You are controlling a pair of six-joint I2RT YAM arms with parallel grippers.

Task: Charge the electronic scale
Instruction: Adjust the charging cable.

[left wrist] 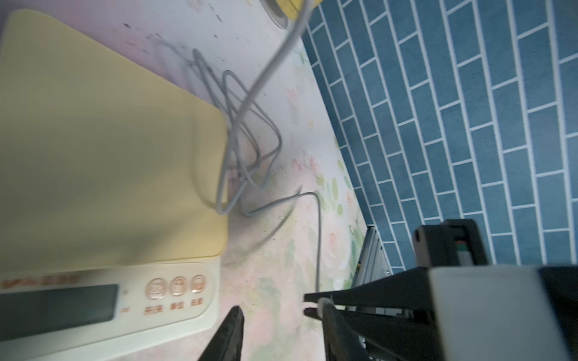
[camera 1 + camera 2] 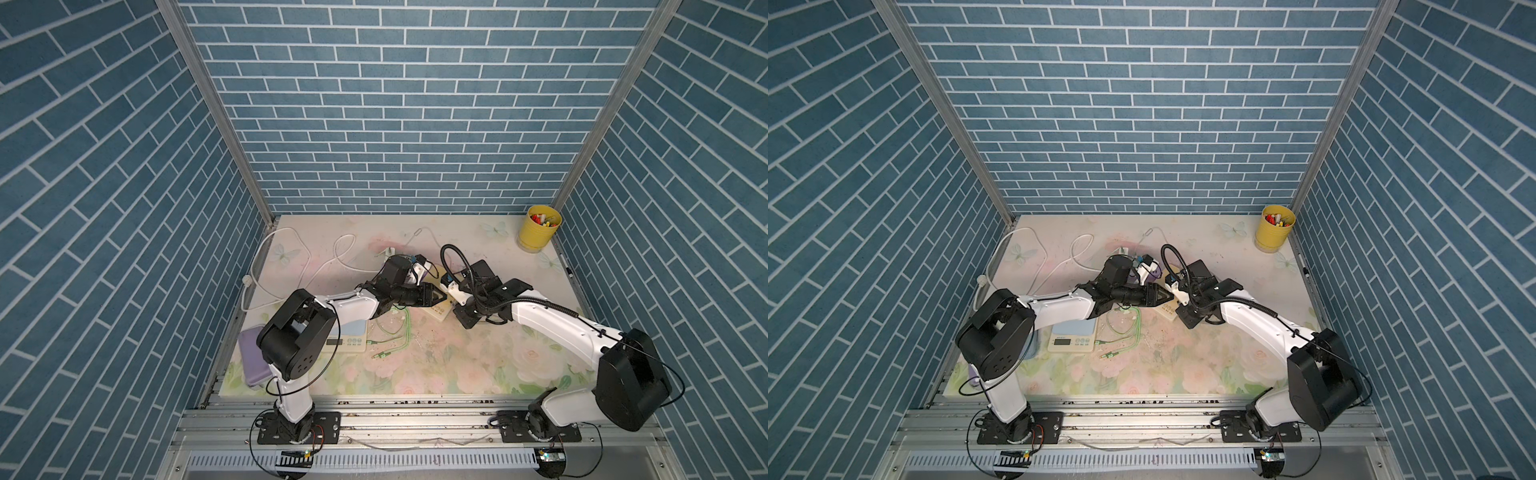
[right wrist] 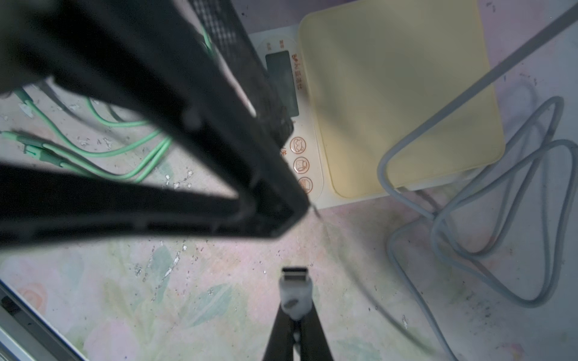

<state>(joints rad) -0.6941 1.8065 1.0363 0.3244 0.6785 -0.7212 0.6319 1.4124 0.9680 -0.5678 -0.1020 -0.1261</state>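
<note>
USB plug [image 3: 294, 283] held low over the table [image 2: 457, 365], close to the electronic scale [image 3: 397, 93].

The fingers of the right gripper [image 3: 295, 312] are closed on the white plug of the grey charging cable [image 1: 318, 243], whose metal end juts past their tips. The fingers of the left gripper [image 1: 281, 312] stand apart, one just beside that plug. The cream, yellow-topped scale sits mid-table under both grippers, with grey cable loops on one side and green cables [image 3: 109, 153] on the other.

Top views are bright and sharp; the brick walls [image 2: 83, 166] lean at the edges. Wrist views are dimmer, and the scale [image 1: 103, 140] looks fuzzy.
</note>
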